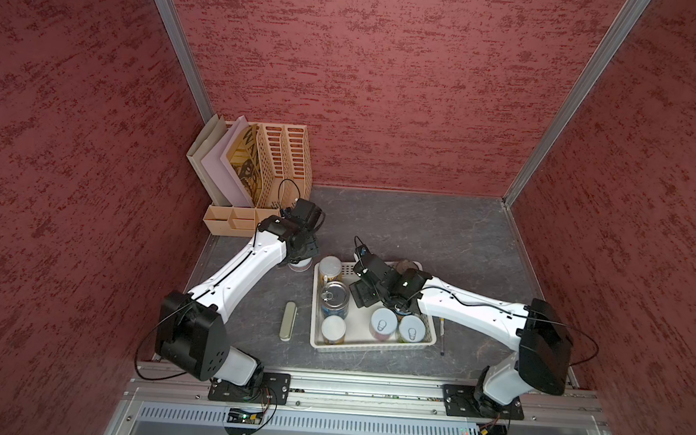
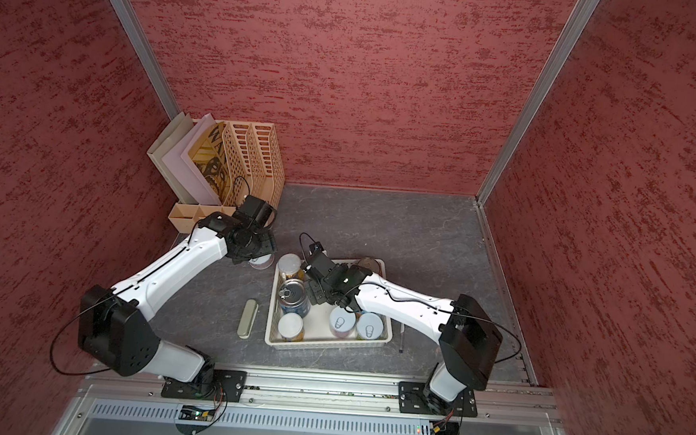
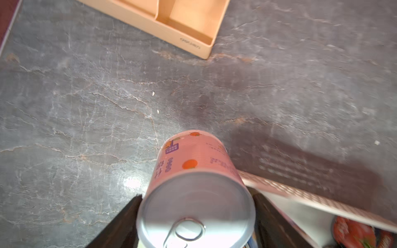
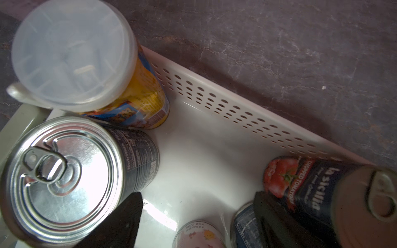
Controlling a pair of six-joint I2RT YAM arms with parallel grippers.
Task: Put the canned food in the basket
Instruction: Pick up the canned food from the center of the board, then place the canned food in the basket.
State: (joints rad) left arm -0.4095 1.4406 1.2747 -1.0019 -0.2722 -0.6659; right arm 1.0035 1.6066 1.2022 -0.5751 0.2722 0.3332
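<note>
My left gripper (image 3: 196,199) is shut on a small pink-labelled can (image 3: 193,171) with a white pull-tab top. It holds the can upright just left of the basket's (image 1: 371,346) far left corner, where the can (image 1: 300,264) shows under the gripper (image 1: 300,257) in a top view. The white perforated basket holds several cans: a slim yellow one (image 4: 75,53), a wide metal-topped one (image 4: 60,174), a dark tomato can (image 4: 322,193) and small white-topped ones (image 1: 383,323). My right gripper (image 4: 197,214) hangs open over the basket floor, with nothing between its fingers.
A flat olive case (image 1: 288,320) lies left of the basket and a pen (image 1: 441,336) lies to its right. A beige file holder (image 1: 283,160) with a low organiser tray (image 3: 182,25) fills the far left corner. Red walls enclose the table on three sides.
</note>
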